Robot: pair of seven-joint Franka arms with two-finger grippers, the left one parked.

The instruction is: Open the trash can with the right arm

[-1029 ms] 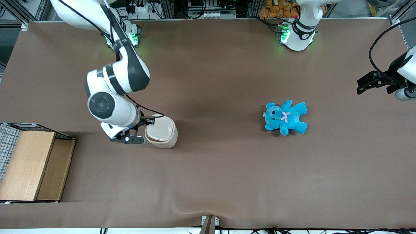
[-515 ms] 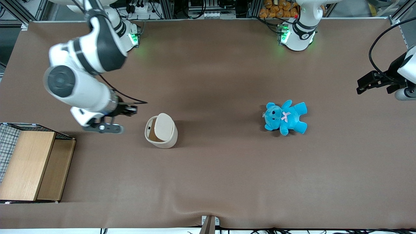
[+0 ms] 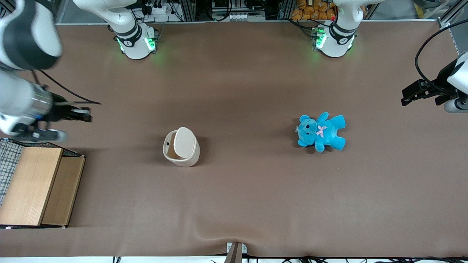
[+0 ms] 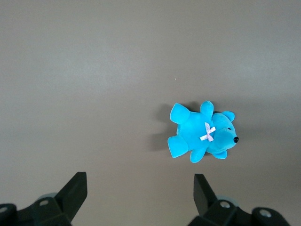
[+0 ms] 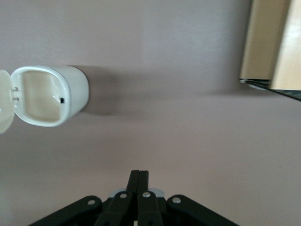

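Note:
The cream-white trash can (image 3: 181,149) stands on the brown table with its lid (image 3: 183,141) swung up, so its hollow inside shows. It also shows in the right wrist view (image 5: 47,95), mouth open and lid tipped back. The right arm (image 3: 25,65) hangs high above the working arm's end of the table. Its black gripper (image 3: 82,114) is shut and empty, well away from the can, above the bare table near the wooden box. In the right wrist view the gripper (image 5: 139,175) has its two fingers pressed together.
A wooden box with wire mesh (image 3: 34,186) stands at the working arm's end of the table, nearer the front camera; its corner shows in the right wrist view (image 5: 270,44). A blue teddy bear (image 3: 321,132) lies toward the parked arm's end, also in the left wrist view (image 4: 202,133).
The right arm has pulled back from the trash can toward its own end of the table and risen. The can's lid, shut earlier, now stands open.

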